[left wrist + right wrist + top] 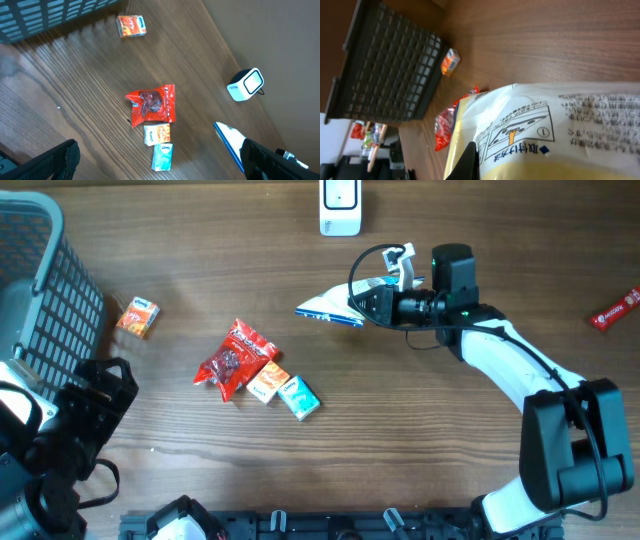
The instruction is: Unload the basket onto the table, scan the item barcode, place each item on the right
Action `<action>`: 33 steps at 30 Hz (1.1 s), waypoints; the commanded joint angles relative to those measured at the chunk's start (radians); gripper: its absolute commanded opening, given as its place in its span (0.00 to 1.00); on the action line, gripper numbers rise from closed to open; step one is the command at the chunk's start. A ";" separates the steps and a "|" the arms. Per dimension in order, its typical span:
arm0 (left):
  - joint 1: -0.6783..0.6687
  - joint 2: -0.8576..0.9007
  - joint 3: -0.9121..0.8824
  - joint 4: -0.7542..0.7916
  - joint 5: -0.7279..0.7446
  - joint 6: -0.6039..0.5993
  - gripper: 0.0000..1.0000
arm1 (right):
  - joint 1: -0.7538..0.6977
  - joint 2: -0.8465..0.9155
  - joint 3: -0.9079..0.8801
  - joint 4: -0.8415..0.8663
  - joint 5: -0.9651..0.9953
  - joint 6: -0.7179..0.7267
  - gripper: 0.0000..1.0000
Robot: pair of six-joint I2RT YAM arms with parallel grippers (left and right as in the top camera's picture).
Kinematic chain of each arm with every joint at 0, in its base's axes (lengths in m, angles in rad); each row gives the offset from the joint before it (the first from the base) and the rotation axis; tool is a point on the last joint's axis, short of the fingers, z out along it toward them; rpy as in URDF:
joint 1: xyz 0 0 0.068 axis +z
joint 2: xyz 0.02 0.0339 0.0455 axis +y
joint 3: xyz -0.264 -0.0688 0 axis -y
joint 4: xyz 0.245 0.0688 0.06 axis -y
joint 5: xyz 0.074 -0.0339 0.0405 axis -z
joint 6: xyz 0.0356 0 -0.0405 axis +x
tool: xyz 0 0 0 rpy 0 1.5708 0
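Observation:
The item is a white packet (325,307) with a blue edge and printed text, held off the table below the white barcode scanner (340,207). My right gripper (366,302) is shut on the packet's middle. The lower right of the right wrist view is filled by the packet's printed face (560,130), with one dark fingertip (470,162) pressed against it. My left gripper (160,152) is open and empty, high over the table's left front, with its fingers (55,160) far apart. That view also shows the packet (227,137) and the scanner (246,85).
A dark mesh basket (40,280) stands at the far left. An orange box (137,317) lies near it. A red snack bag (235,358), a small orange pack (267,381) and a teal tissue pack (299,397) lie mid-table. A red bar (617,310) lies at the right edge.

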 commanded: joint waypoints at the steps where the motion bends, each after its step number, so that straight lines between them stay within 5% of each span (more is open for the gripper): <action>1: 0.007 0.000 0.006 0.003 -0.006 -0.009 1.00 | 0.002 -0.027 0.001 -0.003 -0.041 -0.096 0.05; 18: 0.007 0.000 0.006 0.003 -0.006 -0.009 1.00 | -0.013 -0.324 0.001 0.008 -0.111 -0.203 0.04; 33: 0.007 0.000 0.006 0.003 -0.006 -0.009 1.00 | -0.022 -0.365 0.001 0.009 -0.122 -0.154 0.04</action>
